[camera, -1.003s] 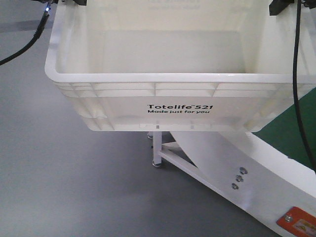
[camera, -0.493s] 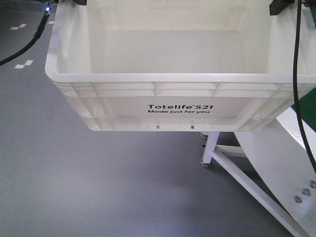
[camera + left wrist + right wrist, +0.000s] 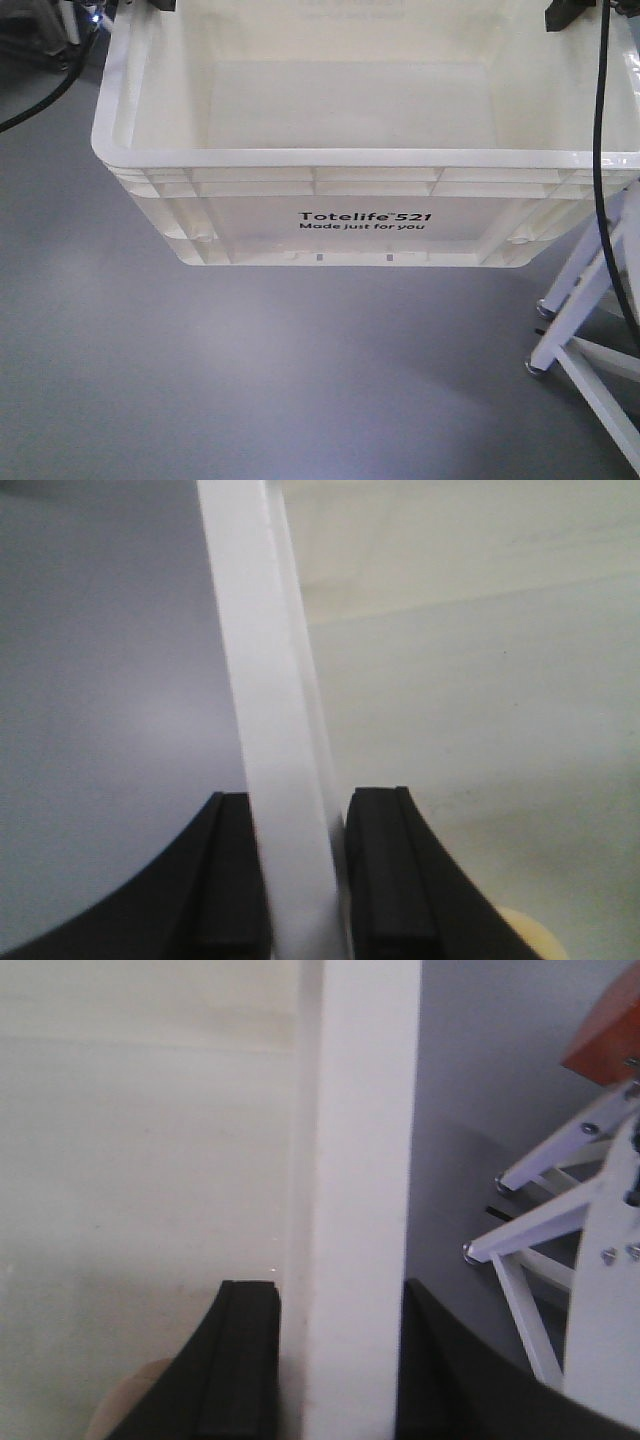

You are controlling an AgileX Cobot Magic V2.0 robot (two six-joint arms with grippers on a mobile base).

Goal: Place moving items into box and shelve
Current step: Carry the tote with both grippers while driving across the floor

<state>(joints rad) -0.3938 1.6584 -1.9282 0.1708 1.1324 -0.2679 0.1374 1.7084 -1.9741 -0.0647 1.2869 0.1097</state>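
Floor (image 3: 200, 370) grey on every side of the box (image 3: 320, 215), which hangs above it with nothing under its base in the front view. White frame legs (image 3: 575, 320) stand low right, near the box's right corner but not touching it, two feet showing. One black cable (image 3: 50, 95) curves past the upper-left corner, and a second cable (image 3: 600, 180) drops down across the right end of the rim. Orange-brown panel (image 3: 610, 1020) shows above the frame in the right wrist view.

Count: one box, white, ribbed rim, black print facing the camera; two cables; two grippers.

Left gripper (image 3: 300, 880) has its jaws narrowed onto the box's left side wall, one black finger (image 3: 235, 880) outside and one inside, both pressed against the plastic. Right gripper (image 3: 350, 1360) is clamped the same way on the right wall, one finger (image 3: 245, 1360) inside, the other outside. Pale rounded shape low in each wrist view, can't tell what.
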